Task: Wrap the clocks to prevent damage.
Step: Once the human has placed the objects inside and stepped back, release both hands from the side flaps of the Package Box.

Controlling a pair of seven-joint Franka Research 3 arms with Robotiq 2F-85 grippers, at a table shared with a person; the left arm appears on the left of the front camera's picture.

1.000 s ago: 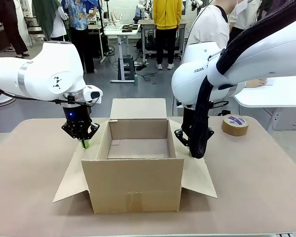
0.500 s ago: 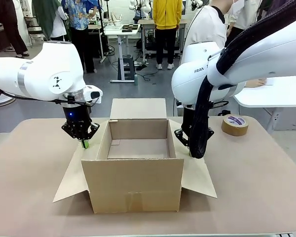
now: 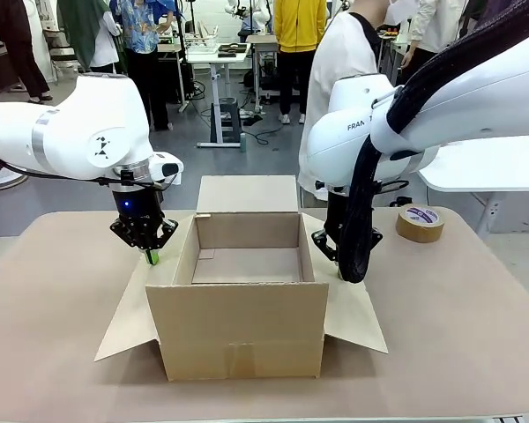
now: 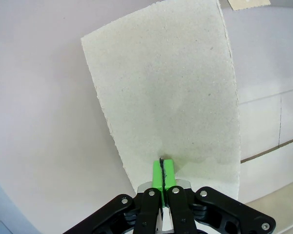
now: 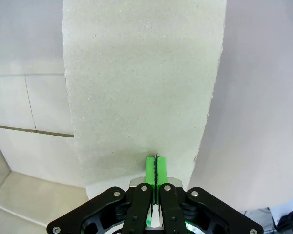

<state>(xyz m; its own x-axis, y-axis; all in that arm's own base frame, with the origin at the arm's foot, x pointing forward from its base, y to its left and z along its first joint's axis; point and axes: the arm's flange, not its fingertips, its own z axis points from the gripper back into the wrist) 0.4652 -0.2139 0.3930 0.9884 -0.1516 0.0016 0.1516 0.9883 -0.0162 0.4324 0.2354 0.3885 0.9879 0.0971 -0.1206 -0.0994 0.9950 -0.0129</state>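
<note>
The clocks are out of view. An open cardboard box (image 3: 238, 330) stands mid-table, and its inside looks empty. My left gripper (image 3: 152, 256) is shut, with its green tips down on the box's left flap (image 3: 139, 308). In the left wrist view the pads (image 4: 161, 168) are pressed together against that flap (image 4: 171, 87), with nothing between them. My right gripper (image 5: 156, 163) is shut the same way on the right flap (image 5: 141, 73). In the front view its fingers sit behind the arm's black cable sleeve (image 3: 360, 229), beside the right flap (image 3: 357, 317).
A roll of brown tape (image 3: 420, 222) lies on the table at the back right. The box's rear flap (image 3: 247, 194) stands upright. A person in a white top (image 3: 339, 62) stands behind the table's far edge. A white table (image 3: 485, 167) is at the right.
Both arms hold still with their grippers shut. The person in white behind the table has shifted to the left.
</note>
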